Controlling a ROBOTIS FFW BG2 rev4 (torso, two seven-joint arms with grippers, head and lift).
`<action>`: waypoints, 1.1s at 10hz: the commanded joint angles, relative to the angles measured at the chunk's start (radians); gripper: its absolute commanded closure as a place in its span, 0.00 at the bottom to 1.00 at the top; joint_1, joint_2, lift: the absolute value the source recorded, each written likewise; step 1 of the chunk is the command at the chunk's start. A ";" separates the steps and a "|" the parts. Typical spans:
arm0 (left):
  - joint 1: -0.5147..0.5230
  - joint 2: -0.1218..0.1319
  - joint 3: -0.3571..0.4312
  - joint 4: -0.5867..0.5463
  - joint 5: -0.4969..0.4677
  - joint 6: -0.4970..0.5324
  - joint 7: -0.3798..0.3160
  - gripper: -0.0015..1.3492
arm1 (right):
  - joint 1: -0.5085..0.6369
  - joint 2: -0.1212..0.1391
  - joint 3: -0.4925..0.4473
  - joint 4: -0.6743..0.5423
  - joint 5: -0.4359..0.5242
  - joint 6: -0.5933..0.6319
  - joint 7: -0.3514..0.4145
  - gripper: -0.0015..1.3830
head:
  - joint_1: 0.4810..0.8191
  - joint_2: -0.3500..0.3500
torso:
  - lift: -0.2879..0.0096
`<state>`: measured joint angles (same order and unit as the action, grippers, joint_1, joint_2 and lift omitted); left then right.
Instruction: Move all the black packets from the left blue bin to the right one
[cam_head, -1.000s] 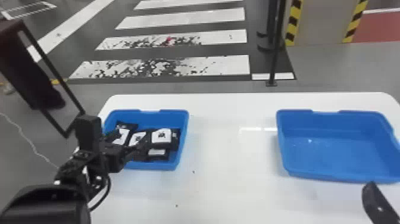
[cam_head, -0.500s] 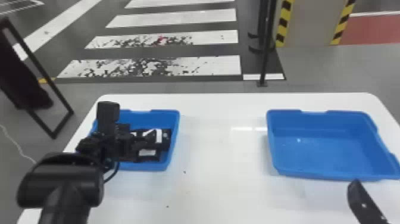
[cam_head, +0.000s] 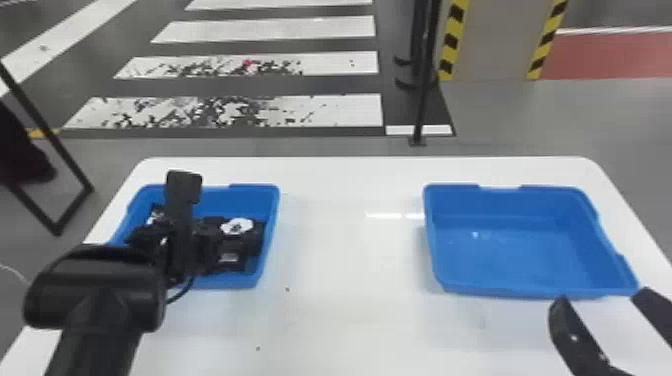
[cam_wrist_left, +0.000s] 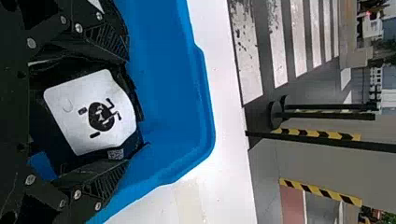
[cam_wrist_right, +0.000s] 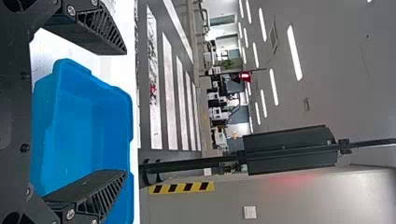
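My left gripper (cam_head: 200, 250) is down in the left blue bin (cam_head: 267, 240), over black packets with white labels (cam_head: 237, 226). In the left wrist view, the left gripper (cam_wrist_left: 126, 112) has its fingers spread wide, one on each side of a black packet (cam_wrist_left: 93, 112) with a white label. The right blue bin (cam_head: 500, 250) holds no packets. My right gripper (cam_head: 600, 310) is parked at the near right, in front of that bin; in the right wrist view, the right gripper (cam_wrist_right: 126, 112) stands open with nothing between its fingers.
Both bins stand on a white table (cam_head: 350, 240) with a wide bare stretch between them. Beyond its far edge is a floor with white stripes and a black post (cam_head: 425, 75).
My left gripper has moved right and lower into the left bin, over the packets. The head view has shifted slightly; the right arm looks still.
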<state>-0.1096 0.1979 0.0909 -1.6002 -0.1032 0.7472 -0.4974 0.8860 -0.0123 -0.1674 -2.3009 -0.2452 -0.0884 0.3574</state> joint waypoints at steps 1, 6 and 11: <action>-0.006 0.008 -0.017 0.006 -0.006 0.053 -0.007 0.50 | -0.002 0.000 0.002 0.000 -0.002 0.000 0.000 0.09 | 0.63 0.61 | 0.50; 0.083 0.002 0.037 -0.202 -0.054 0.099 -0.029 0.86 | 0.000 -0.002 0.002 0.000 -0.004 0.000 0.000 0.09 | 0.63 0.61 | 0.50; 0.360 -0.026 0.166 -0.595 0.179 0.092 -0.069 0.86 | -0.049 -0.048 0.074 0.022 -0.100 0.002 0.011 0.10 | 0.63 0.67 | 0.50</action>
<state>0.2238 0.1774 0.2533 -2.1773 0.0328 0.8572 -0.5648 0.8479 -0.0467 -0.1135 -2.2846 -0.3220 -0.0881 0.3683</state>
